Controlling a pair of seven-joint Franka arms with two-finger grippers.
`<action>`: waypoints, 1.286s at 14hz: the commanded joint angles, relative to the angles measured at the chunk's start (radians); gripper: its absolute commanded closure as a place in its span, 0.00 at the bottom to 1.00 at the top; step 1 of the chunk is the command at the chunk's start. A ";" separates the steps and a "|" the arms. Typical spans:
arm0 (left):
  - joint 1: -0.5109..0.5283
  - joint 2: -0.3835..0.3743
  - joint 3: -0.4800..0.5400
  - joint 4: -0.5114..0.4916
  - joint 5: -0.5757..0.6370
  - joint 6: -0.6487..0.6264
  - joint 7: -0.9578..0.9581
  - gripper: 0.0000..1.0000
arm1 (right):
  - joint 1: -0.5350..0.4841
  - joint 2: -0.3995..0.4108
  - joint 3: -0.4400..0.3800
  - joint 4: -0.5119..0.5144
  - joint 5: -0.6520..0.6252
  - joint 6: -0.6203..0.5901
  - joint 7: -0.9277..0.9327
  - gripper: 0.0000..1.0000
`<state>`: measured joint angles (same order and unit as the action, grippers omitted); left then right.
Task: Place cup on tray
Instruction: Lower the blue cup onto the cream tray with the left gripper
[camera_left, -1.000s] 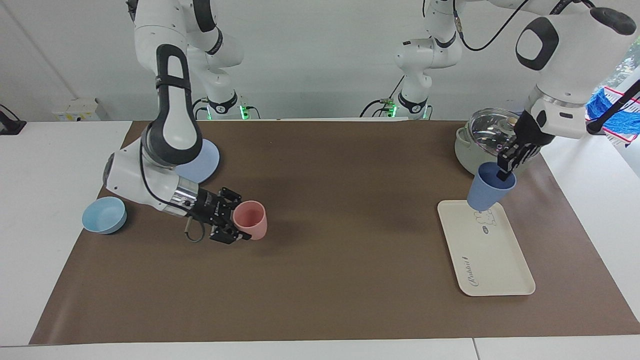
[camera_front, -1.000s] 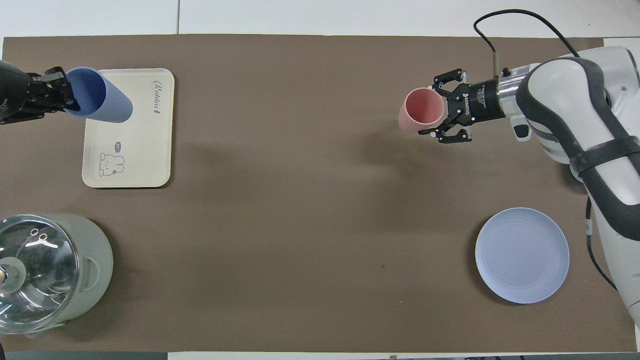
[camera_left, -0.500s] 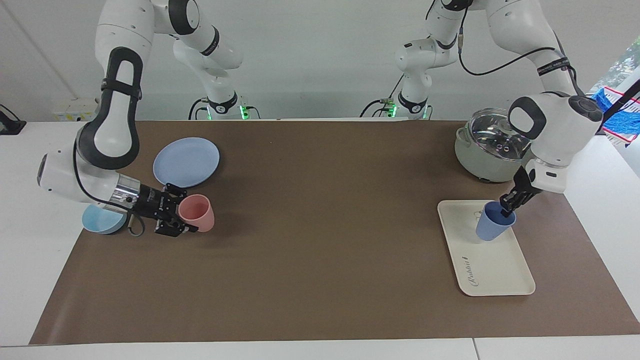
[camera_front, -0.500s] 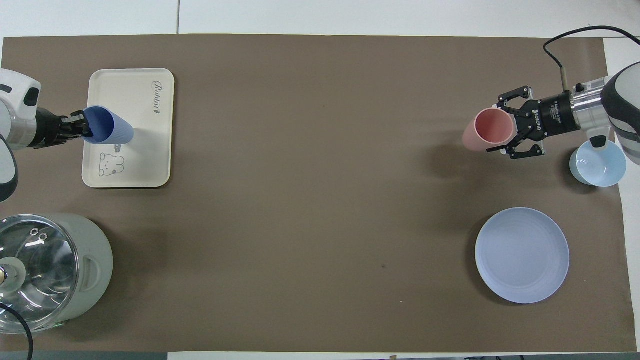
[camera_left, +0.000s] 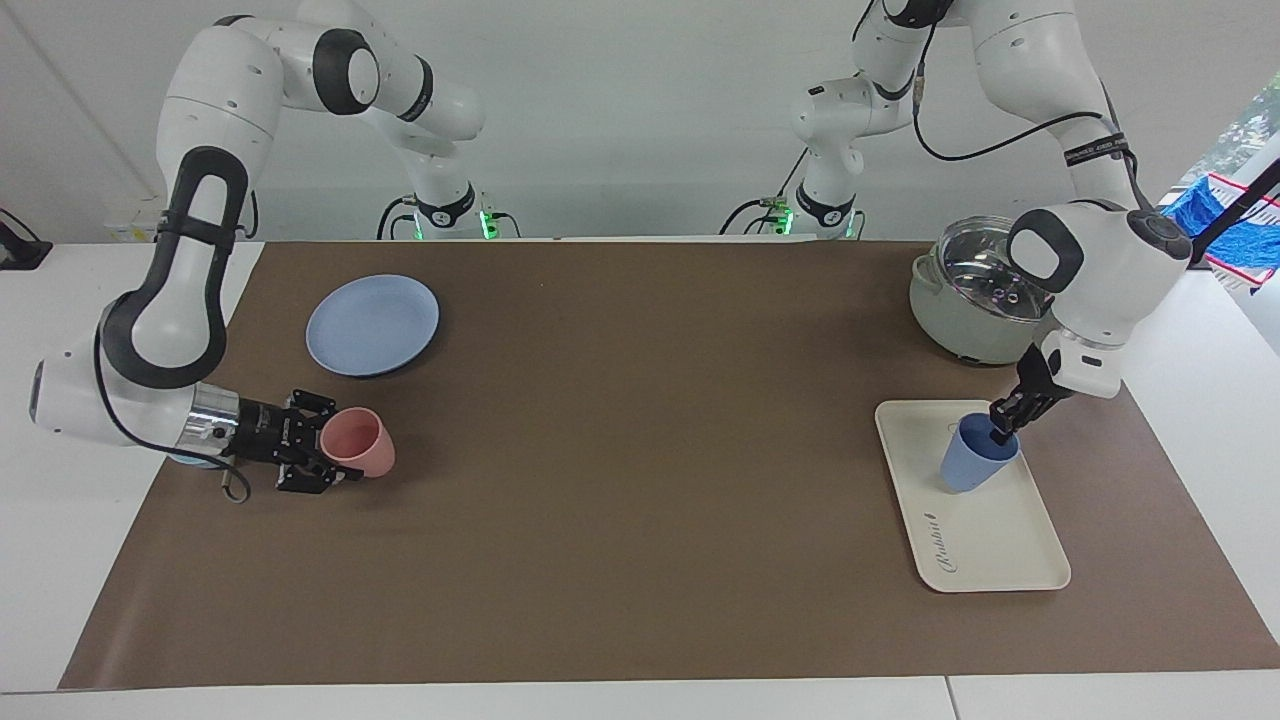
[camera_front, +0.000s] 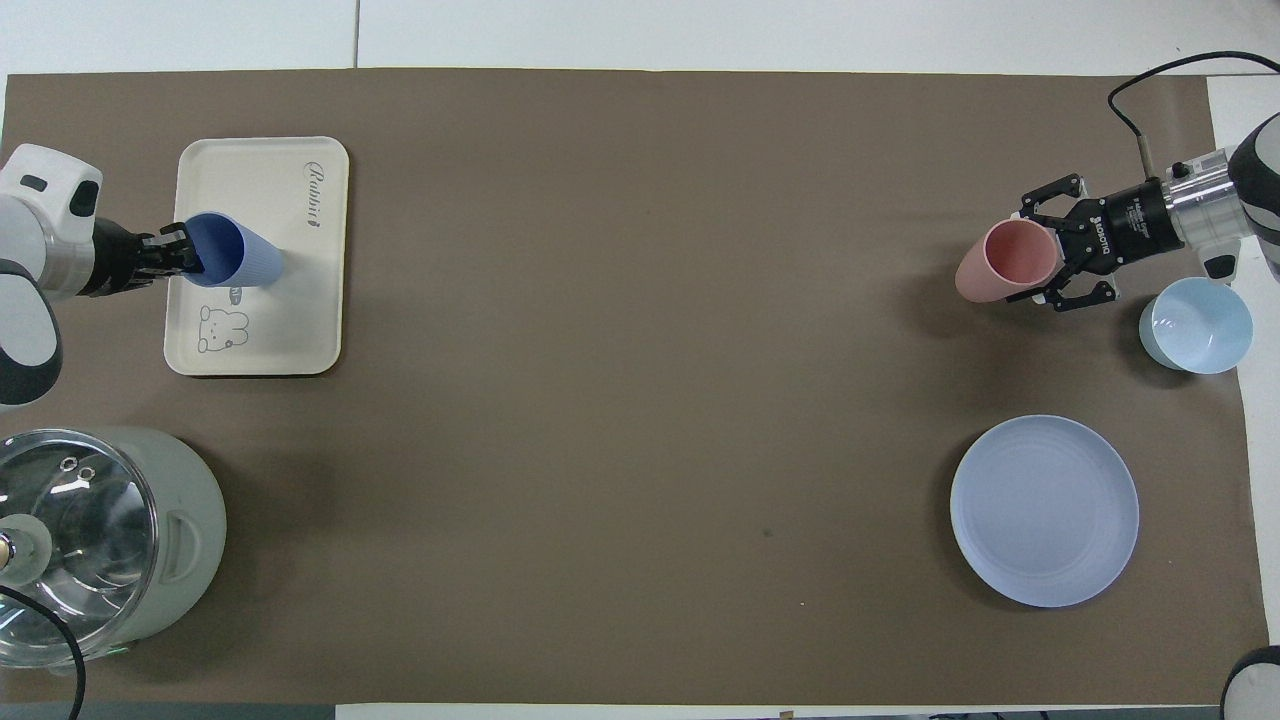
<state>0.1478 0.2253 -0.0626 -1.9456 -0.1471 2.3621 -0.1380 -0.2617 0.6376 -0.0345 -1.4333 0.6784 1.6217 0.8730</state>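
Black left fingers: my left gripper (camera_left: 1003, 420) is pinching the cup's rim wall, one finger inside the mouth, closed tight on it.
Left gripper place: it is hanging over the tray end nearer the robots, reaching in from the table edge at my left arm's end.
Cup from tool: the cup (camera_left: 974, 457) is hanging just under and forward of my fingertips, periwinkle-blue, body about upright.
Cup axis: it is about upright; mouth is pointing up toward my wrist, base is pointing down at the tray middle.
Cup contact: the base looks to be touching or just about touching the tray surface; I am not able to tell which from either view.
Tray: the tray (camera_left: 1000, 545) is lying flat, cream, long axis running away from the robots; the rabbit drawing (camera_front: 222, 328) is sitting just nearer the robots than the cup, mostly uncovered.
Judgement: I am reckoning the next move is setting the cup down so the base sits flat, then letting go.
Right gripper: my right gripper (camera_left: 318, 456) is gripping the pink tumbler (camera_left: 358, 456) by its rim, tilted, low over the mat near the right arm's end, well apart from the tray.
Nearer arm: my left arm is doing this one.
Nearby: the lidded pot (camera_left: 968, 298) is sitting nearer the robots than the tray, clear of the cup.
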 joint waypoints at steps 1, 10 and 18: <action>-0.005 0.019 0.001 -0.015 -0.022 0.057 0.044 1.00 | -0.022 0.074 0.019 0.094 -0.036 -0.049 -0.012 1.00; -0.025 0.029 0.000 0.143 0.095 -0.163 0.135 0.00 | -0.019 0.088 0.019 0.099 -0.074 -0.020 -0.089 1.00; -0.119 -0.121 -0.022 0.300 0.152 -0.619 0.161 0.00 | -0.025 0.079 0.021 0.053 -0.062 0.001 -0.143 1.00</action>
<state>0.0319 0.1673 -0.0749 -1.6400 -0.0079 1.8289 0.0001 -0.2681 0.7169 -0.0325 -1.3622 0.6260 1.6062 0.7712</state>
